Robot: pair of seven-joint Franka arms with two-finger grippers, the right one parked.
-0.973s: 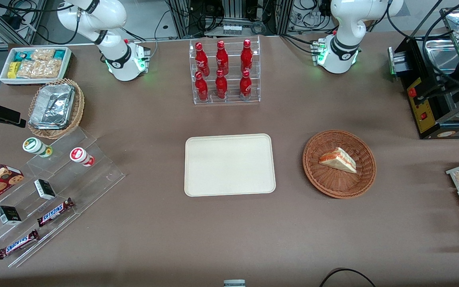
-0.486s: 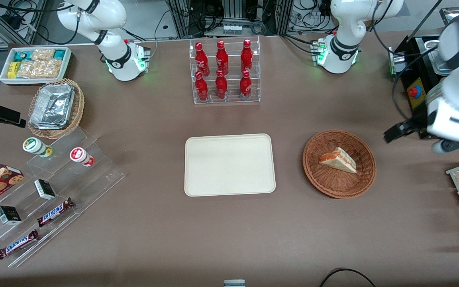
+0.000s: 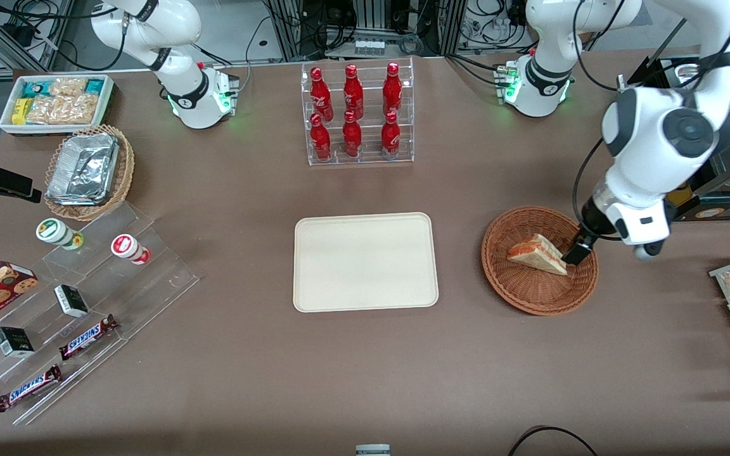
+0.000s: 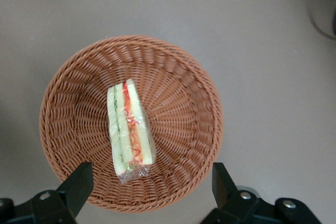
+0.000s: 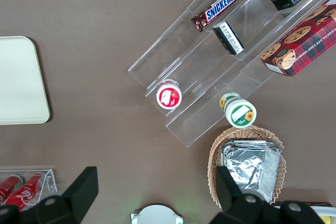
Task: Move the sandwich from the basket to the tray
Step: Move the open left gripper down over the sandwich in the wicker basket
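Nothing delivered yet. Toward the middle of the brown surface (image 3: 225, 190), the flat cream-beige rectangular tray with rounded corners (image 3: 365, 262) carries nothing, so the whole transfer remains to be done. Next along, toward the working arm's end, sits the round reddish-brown woven wicker basket (image 3: 539, 260), well apart from the tray, with the small triangular white-bread sandwich with red-orange and green filling (image 3: 537, 254) lying inside on the weave, wrapped in clear film and untouched. High above the basket's rim, on the side away from the tray, hangs the left arm's black two-finger pincer (image 3: 577, 252), fingers spread wide, gripping nothing; in the wrist view the two fingertips (image 4: 79, 179) straddle the basket with the sandwich (image 4: 130, 127) between and ahead of them. Judged as the approach stage only: lowering, closing on the wedge, lifting, carrying across to the tray and releasing all left to do.
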